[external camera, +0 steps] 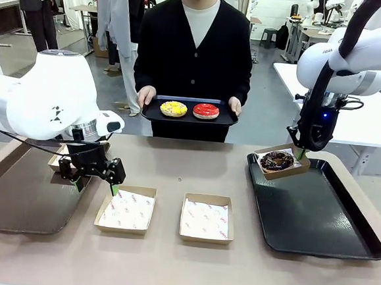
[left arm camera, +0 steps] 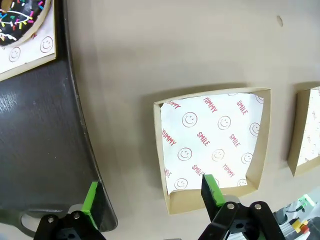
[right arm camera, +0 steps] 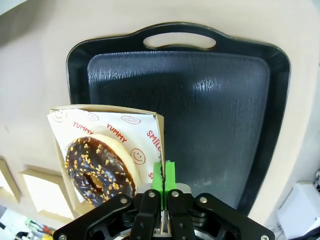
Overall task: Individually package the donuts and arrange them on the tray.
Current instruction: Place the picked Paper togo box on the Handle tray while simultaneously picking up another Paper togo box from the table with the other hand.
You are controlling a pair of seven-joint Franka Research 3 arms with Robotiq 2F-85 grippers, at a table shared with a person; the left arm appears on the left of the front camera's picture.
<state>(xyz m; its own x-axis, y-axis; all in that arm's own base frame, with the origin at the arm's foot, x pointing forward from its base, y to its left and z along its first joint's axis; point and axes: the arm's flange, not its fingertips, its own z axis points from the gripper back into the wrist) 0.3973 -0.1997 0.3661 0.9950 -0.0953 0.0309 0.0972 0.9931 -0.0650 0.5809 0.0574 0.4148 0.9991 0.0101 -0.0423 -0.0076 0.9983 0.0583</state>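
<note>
Jaws spread wide, straddling a dark tray (left arm camera: 40,150) and a paper-lined box (left arm camera: 264,145).

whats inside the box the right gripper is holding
A chocolate donut with pale sprinkles lies in the box, on a white liner with red print. The donut covers the liner's middle and the box floor, so those cannot be seen.

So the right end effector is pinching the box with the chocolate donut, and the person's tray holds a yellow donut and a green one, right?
Nearly. The front view shows a red donut, not a green one, beside the yellow donut on the person's tray. The rest holds.
</note>
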